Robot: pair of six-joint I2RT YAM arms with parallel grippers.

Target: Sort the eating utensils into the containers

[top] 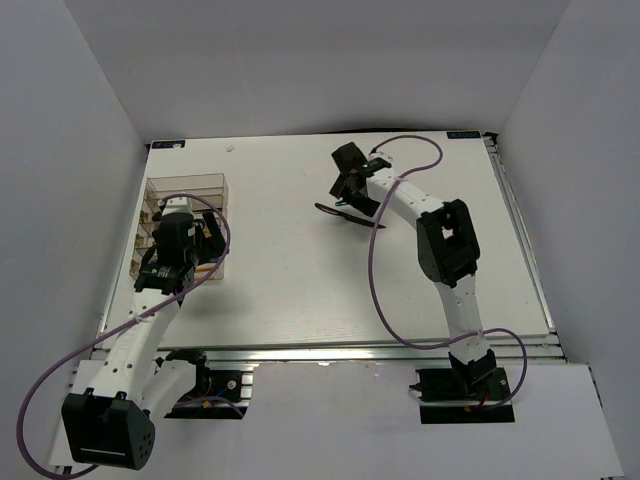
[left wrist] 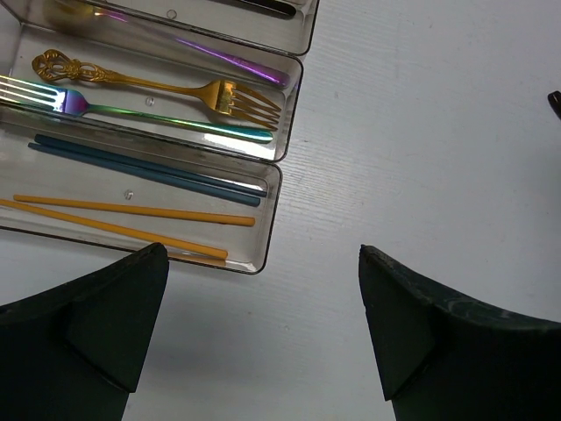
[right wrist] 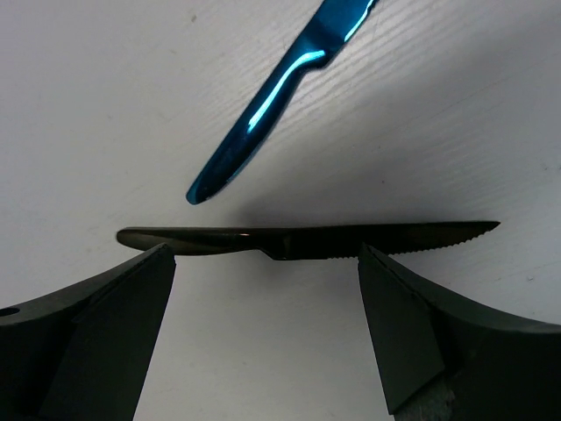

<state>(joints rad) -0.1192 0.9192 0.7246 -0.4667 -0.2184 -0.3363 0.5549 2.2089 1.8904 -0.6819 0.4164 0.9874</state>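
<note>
I have the organiser (top: 187,186) at the table's (top: 300,290) 9 o'clock, chopstick pairs (left wrist: 175,175) in its nearest compartment, forks (left wrist: 230,96) in the next behind, serrated knife (right wrist: 307,239) on the table near centre toward 1 o'clock, other knife (right wrist: 263,114) just behind it, apart, at its 12 o'clock

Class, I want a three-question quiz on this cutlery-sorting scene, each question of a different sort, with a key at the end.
1. True or false: the gold fork lies on the bare table.
2. What lies just ahead of the open right claw? A. a spoon B. a dark knife C. a chopstick
3. Fill the gap: the orange sticks share a compartment with the ___ sticks.
Key: 1 false; 2 B; 3 blue.
</note>
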